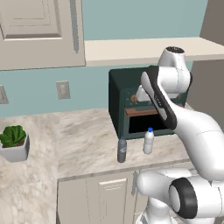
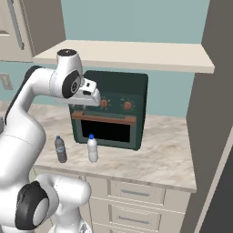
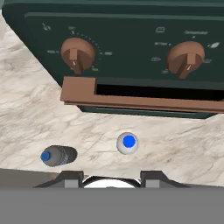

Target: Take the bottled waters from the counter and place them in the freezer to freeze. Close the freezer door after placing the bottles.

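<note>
Step in hand: approach for the first pick. Neither bottle has been lifted, and the freezer is not reached from this position.

Both bottles stand upright on the table, near its front edge and just in front of the dark green toaster oven. The white bottle with the blue cap stands before the oven door; the grey bottle stands near it, on the side away from the grey refrigerator wall. The two are apart and do not touch.

The end effector hangs above the bottles, in front of the oven's control panel, pointing downward. In the hand view the white bottle's cap lies almost directly ahead of the fingertips, with the grey bottle off to one side. The end effector is open and grasps nothing.

Next move, as judged: keep the fingers open, centre over the white bottle, descend until the fingers straddle its body below the cap, then clamp. Keep clear of the oven's brown handle and avoid tipping the neighbouring grey bottle.
</note>
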Motion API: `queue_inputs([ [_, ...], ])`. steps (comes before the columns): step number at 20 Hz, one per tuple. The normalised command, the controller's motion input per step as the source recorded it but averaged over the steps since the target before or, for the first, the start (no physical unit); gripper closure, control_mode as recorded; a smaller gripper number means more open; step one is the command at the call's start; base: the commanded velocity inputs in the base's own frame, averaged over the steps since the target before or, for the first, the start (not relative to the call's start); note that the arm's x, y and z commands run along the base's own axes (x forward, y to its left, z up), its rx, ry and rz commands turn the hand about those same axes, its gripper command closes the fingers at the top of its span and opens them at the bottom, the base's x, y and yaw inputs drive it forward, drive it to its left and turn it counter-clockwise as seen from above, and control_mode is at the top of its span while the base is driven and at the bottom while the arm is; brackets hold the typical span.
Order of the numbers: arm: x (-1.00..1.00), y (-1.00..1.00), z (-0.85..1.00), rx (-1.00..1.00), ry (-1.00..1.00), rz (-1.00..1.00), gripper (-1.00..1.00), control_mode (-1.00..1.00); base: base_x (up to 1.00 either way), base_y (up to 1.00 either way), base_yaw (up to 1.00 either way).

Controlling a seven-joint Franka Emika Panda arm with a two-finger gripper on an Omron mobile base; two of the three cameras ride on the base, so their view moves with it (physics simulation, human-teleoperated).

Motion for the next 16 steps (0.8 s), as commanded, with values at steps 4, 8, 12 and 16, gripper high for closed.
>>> queue_inputs([
  [4,-0.03,0.0,0.0,0.0,0.0,0.0,-1.0,-1.0,0.0,0.0,0.0],
  [8,-0.48,-0.43,0.0,0.0,-0.12,0.12,-1.0,-1.0,0.0,0.0,0.0],
  [12,-0.33,-0.43,-0.03,0.0,-0.05,0.21,-1.0,-1.0,0.0,0.0,0.0],
  [16,-0.13,-0.55,-0.2,0.03,0.0,0.21,-1.0,-1.0,0.0,0.0,0.0],
])
